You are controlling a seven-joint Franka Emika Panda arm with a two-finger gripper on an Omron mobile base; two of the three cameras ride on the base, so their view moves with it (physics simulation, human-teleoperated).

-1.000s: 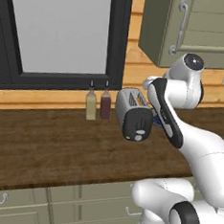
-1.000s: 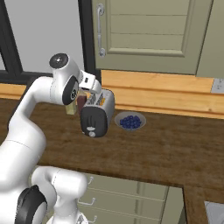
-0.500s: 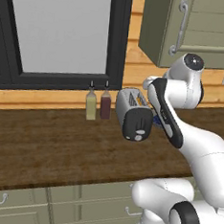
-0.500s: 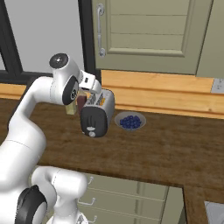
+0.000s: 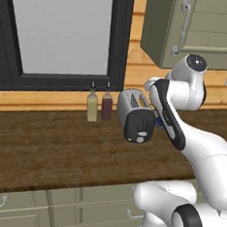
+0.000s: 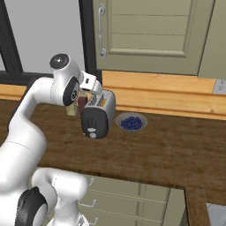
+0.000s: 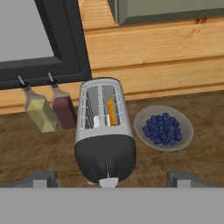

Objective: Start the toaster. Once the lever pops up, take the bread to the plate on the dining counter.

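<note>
**A:** Toaster (image 7: 104, 140), item one: where is it standing, and which way is it pointing?

**B:** It is sitting on the dark wood worktop (image 5: 44, 148), just beside the two condiment bottles (image 5: 99, 104) on one side and near a bowl of blueberries (image 6: 131, 122) on the other. Its long axis is running from the wall out toward me, with the black end panel (image 6: 94, 123) facing my base. The two slots are lying along that same axis.

**A:** Item two, the bread?

**B:** Bread (image 7: 112, 112) is standing on edge in the slot nearer the berries, showing as a thin orange-tan strip; I am reading it as seated low.

**A:** Item three, the lever?

**B:** Lever (image 7: 108, 181) is showing as a pale tab at the foot of the black panel in my hand view, on its vertical slot. How far along that slot it is sitting, I am not able to judge from here.

**A:** Your claw?

**B:** My gripper (image 7: 112, 177) is hovering above and in front of the panel, fingers spread wide apart, gripping nothing.

**A:** How are you doing this step well?

**B:** I am judging that I should be bringing one fingertip squarely over the tab, keeping clear of the round knob, then pressing straight along the slot. Any sideways push is risking sliding the toaster toward the bottles.
</note>
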